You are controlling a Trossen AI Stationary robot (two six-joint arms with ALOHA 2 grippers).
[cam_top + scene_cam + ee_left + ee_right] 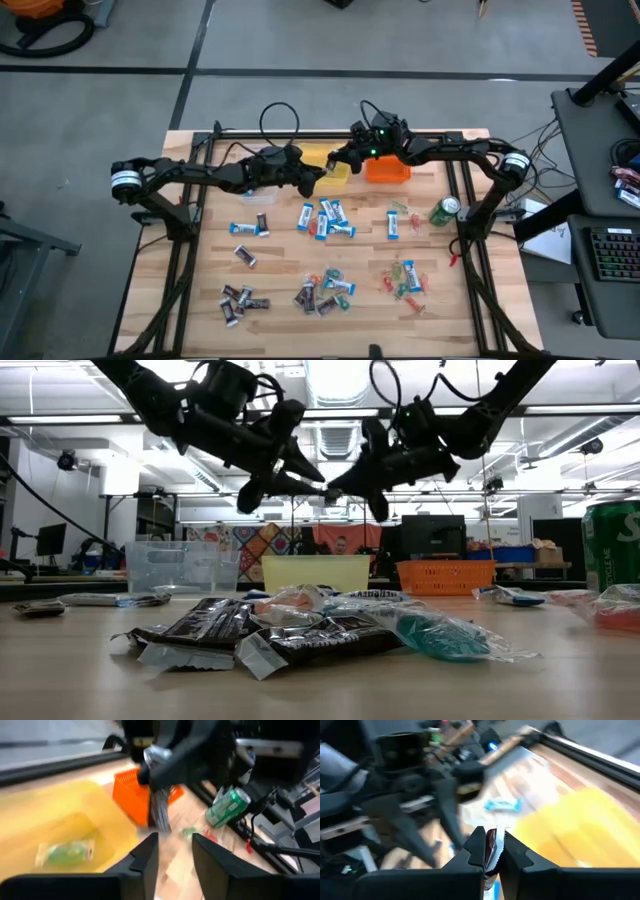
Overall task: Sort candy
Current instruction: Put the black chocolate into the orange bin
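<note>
On the left of the wooden-slat worktop [180, 300], a cluster of dark brown wrapped sweets [238, 300] lies unsorted, with one blue-and-white wrapped sweet [248, 229] above it. The left gripper [318, 181] hangs over the near edge of the yellow square plastic tub [338, 176], its fingers apart with nothing between them. Inside that tub the left wrist view shows one green sweet in a clear wrapper [64, 854], so a little sorting looks done.

Toward the middle, more blue-and-white sweets [328, 220] and a mixed heap [322, 292] remain loose on the worktop. The right gripper [338, 157] meets the left one above the yellow tub, and its fingers are clamped on a dark-wrapped sweet [491, 851] that stands up between them.

Further right sit the orange slotted plastic basket [388, 171], scattered small green and red sweets [404, 278] and a green drinks can [444, 211]. By this layout, most of the candy is yet to be sorted; the held sweet is above the tubs, not yet dropped.
</note>
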